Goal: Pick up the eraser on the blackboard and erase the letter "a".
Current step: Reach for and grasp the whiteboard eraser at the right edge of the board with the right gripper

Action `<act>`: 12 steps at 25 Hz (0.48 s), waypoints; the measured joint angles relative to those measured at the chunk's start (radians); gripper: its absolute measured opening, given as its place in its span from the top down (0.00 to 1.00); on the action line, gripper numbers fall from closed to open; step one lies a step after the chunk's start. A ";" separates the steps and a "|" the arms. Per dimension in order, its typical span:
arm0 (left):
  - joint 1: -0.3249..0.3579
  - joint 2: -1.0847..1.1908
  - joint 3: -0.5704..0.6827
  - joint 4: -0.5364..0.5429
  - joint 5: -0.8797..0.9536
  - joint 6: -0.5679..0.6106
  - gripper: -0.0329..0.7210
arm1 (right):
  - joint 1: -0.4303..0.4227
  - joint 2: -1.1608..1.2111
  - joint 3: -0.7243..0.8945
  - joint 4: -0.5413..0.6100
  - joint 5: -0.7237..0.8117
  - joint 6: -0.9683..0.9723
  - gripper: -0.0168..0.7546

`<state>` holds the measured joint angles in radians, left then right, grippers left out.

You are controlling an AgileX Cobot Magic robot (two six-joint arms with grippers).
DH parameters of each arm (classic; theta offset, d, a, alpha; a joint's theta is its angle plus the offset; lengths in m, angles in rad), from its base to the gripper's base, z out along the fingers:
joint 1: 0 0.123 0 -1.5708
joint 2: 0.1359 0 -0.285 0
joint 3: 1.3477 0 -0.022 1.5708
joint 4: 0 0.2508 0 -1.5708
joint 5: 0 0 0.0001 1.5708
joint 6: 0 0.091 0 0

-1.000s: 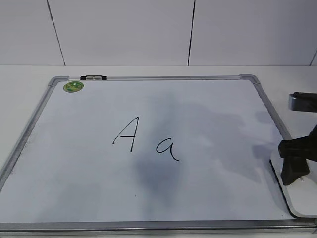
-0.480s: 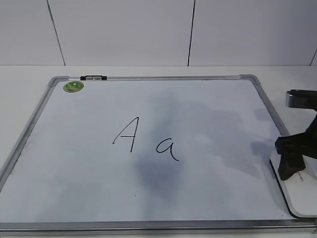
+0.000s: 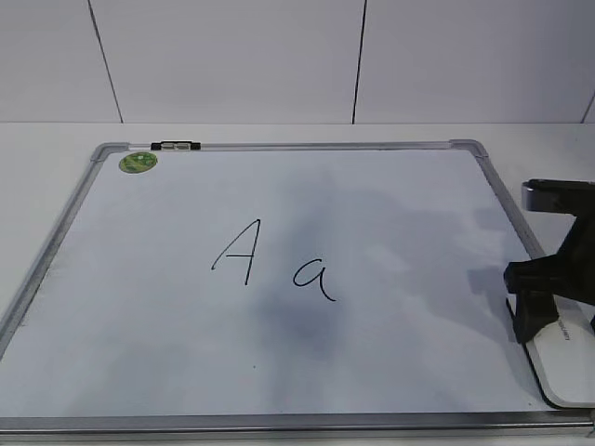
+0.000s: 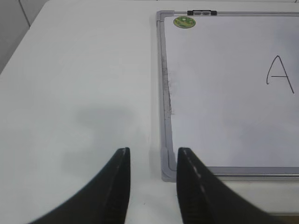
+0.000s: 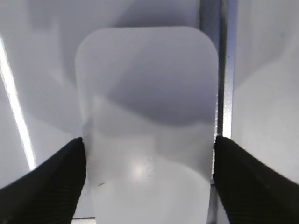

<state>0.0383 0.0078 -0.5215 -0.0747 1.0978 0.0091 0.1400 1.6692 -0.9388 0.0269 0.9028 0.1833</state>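
Straddling the eraser (image 5: 147, 121), right claw (image 5: 148, 172) spread; whiteboard (image 3: 279, 423) reads "A a"

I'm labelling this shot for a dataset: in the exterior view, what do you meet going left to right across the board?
Green sticker → black-and-white clip → capital "A" → small "a" → right gripper over the eraser at the whiteboard's right edge.

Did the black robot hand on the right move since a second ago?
Yes. The right gripper slid left and lower along the silver-framed whiteboard's right edge, straddling the white oblong eraser.
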 joint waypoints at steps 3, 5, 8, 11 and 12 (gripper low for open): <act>0.000 0.000 0.000 0.000 0.000 0.000 0.64 | 0.000 0.020 -0.001 0.000 0.000 0.000 0.12; 0.000 0.000 0.000 0.000 0.000 0.000 0.64 | 0.000 0.028 -0.001 0.000 0.000 0.000 0.12; 0.000 0.000 0.000 0.000 0.000 0.000 0.64 | 0.000 0.029 -0.002 0.000 0.000 0.000 0.12; 0.000 0.000 0.000 0.000 0.000 0.000 0.64 | 0.000 0.029 -0.002 0.002 0.000 0.000 0.12; 0.000 0.000 0.000 0.000 0.000 0.000 0.64 | 0.000 0.029 -0.002 0.004 0.000 0.000 0.12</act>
<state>0.0383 0.0078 -0.5215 -0.0747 1.0978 0.0091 0.1400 1.6985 -0.9410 0.0306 0.9028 0.1833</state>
